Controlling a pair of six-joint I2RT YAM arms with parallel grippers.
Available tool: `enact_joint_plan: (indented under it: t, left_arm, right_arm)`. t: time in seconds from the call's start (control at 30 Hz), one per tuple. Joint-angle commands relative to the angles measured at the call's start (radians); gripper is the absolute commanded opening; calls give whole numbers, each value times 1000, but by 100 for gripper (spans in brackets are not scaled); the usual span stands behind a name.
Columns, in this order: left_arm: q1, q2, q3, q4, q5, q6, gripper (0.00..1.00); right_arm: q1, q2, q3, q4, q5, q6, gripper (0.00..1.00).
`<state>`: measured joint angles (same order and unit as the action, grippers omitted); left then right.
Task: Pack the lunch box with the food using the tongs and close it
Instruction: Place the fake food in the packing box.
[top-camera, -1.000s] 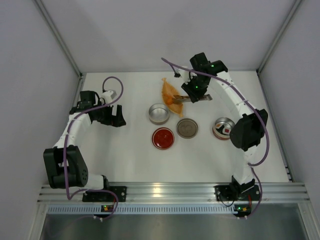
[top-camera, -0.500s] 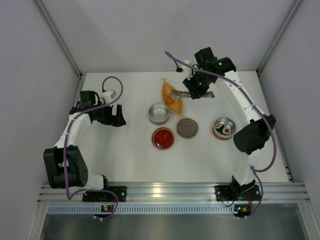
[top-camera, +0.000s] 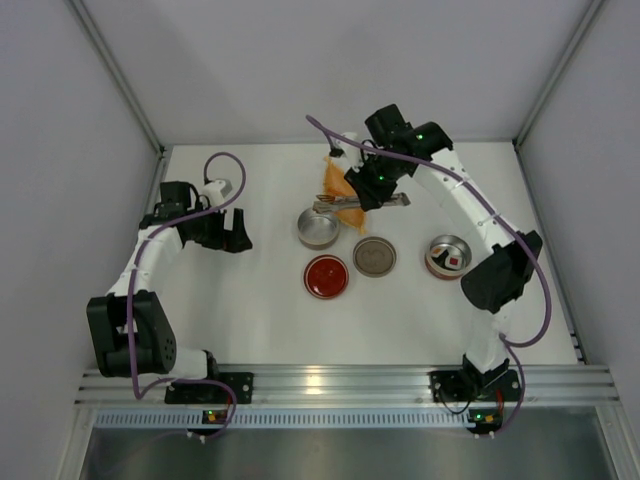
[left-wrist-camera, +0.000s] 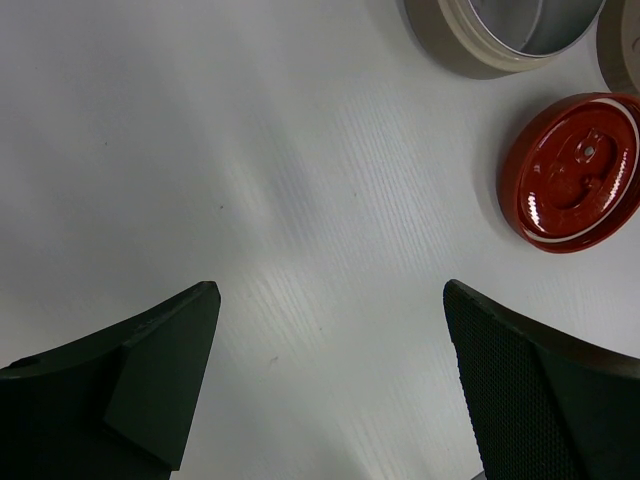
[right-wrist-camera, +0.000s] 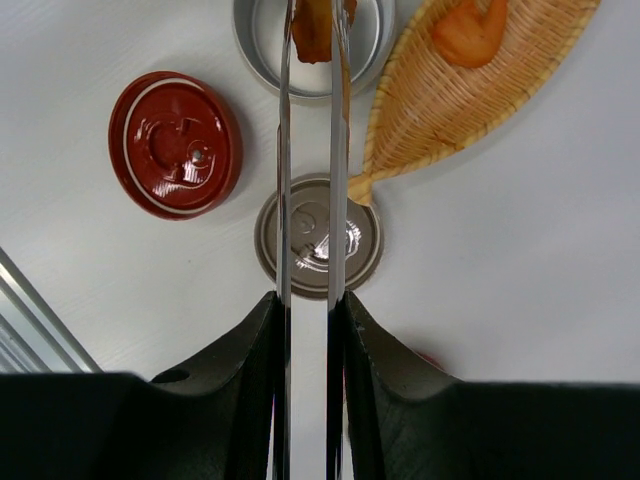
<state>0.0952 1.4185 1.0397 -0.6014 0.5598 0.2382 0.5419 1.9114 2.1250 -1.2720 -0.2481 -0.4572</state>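
The right end effector (right-wrist-camera: 310, 318) is closed partway on the tongs (right-wrist-camera: 284, 190), squeezing the two thin arms nearly parallel. Their tips pinch an orange-brown lump (right-wrist-camera: 314, 28) of food above the open steel bowl (right-wrist-camera: 258, 55) of the lunch box.

The tongs look stiff, springy and slick, so a grip across both arms, well back from the tips, suits them. The lump is probably light, soft and perhaps greasy. It is best pinched gently across its middle, since it could slip or squash.

A second lump (right-wrist-camera: 468, 32) lies in the woven leaf dish (right-wrist-camera: 470, 110) just beside the bowl. A grey lid (right-wrist-camera: 362, 245) and a red lid (right-wrist-camera: 175, 143) rest on the table (right-wrist-camera: 520, 260). The left end effector (left-wrist-camera: 330, 370) is spread wide and empty, well apart from all this.

The frame edge cuts off the tong tips and the lump's top, and the end effector hides part of the tongs. Whether the lump touches the bowl cannot be told.
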Motion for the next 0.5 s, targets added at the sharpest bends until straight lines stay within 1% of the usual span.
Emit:
enact_joint_plan:
  t: [0.0,0.37,0.47]
  left_arm:
    - [-3,-21,-9,34,12,7,98]
    - [-3,-30,-18,31,2,21,98]
    - [-3,-29,-20,31,-1,24,98]
  right_arm:
    - [38,-38,-14,2,-23,26,17]
    - [67,40,-50,62,-22,32,18]
    - [69,55,-59,71,-19,34,22]
